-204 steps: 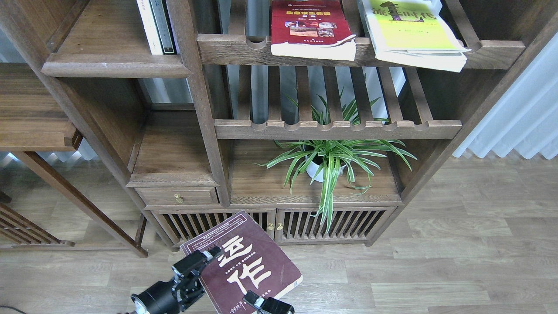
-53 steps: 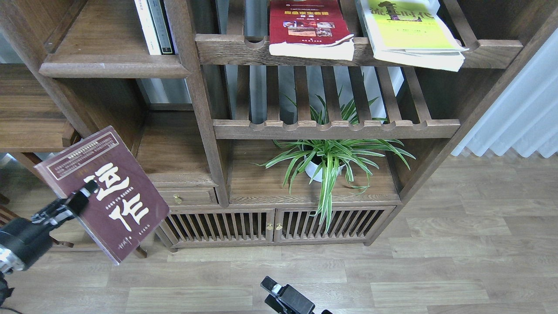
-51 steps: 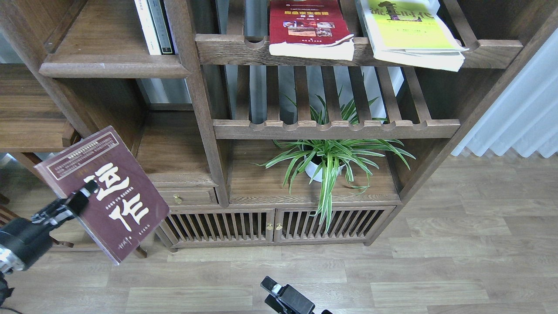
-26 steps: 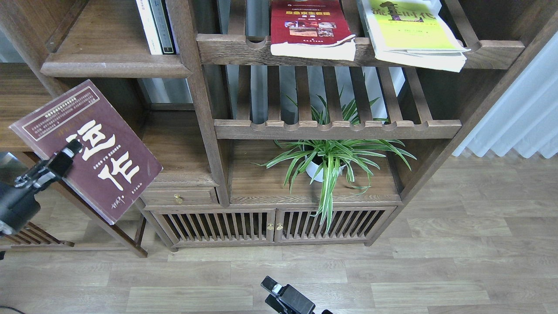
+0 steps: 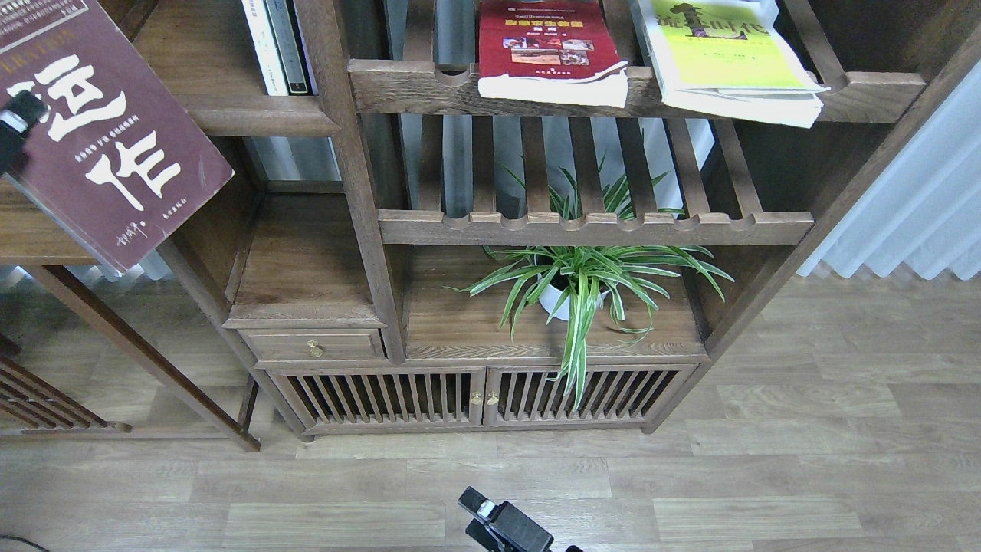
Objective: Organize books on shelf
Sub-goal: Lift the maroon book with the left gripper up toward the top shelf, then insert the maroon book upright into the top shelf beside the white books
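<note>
My left gripper [image 5: 19, 119] is at the far left edge, shut on the dark maroon book [image 5: 115, 146] with big white characters, held tilted in front of the solid shelf board [image 5: 253, 123] at upper left. The red book [image 5: 548, 50] and the yellow-green book [image 5: 724, 57] lie flat on the top slatted rack, overhanging its front rail. My right gripper [image 5: 479, 508] shows only as a dark tip at the bottom edge, away from all books; I cannot tell its fingers apart.
Two upright books [image 5: 274, 46] stand at the right end of the solid shelf. A potted spider plant [image 5: 571, 287] sits on the lower board. A second slatted rack [image 5: 594, 226], a small drawer [image 5: 310, 345] and slatted cabinet doors lie below. Curtains hang at right.
My left gripper has lifted the maroon book from low beside the drawer up and left to the height of the solid shelf. The right gripper has stayed at the bottom edge.
</note>
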`<action>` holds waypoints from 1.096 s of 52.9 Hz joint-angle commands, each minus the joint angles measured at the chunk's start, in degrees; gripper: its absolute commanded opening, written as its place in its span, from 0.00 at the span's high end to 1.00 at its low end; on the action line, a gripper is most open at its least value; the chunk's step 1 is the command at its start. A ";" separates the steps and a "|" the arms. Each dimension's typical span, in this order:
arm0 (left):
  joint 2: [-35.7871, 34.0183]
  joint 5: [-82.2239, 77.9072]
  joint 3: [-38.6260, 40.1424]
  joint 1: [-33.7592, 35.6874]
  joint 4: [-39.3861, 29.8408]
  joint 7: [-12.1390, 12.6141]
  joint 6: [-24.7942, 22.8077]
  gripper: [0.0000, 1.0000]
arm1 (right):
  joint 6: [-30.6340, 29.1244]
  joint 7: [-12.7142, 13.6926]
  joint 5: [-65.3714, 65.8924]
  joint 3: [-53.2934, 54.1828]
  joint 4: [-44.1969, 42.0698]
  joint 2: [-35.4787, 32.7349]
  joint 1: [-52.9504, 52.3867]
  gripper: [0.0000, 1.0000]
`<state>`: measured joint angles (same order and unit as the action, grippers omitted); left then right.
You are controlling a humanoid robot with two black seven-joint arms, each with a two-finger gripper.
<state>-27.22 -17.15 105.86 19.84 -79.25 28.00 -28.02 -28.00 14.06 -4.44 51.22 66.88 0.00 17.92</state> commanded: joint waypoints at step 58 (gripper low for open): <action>-7.76 -5.26 -7.51 17.86 7.44 0.00 0.02 0.96 | 0.00 0.00 -0.04 0.02 -0.17 0.00 -0.08 0.01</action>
<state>-36.93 -21.46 99.09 35.86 -74.22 28.01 -28.00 -28.00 14.06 -4.48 51.24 66.71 0.00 17.91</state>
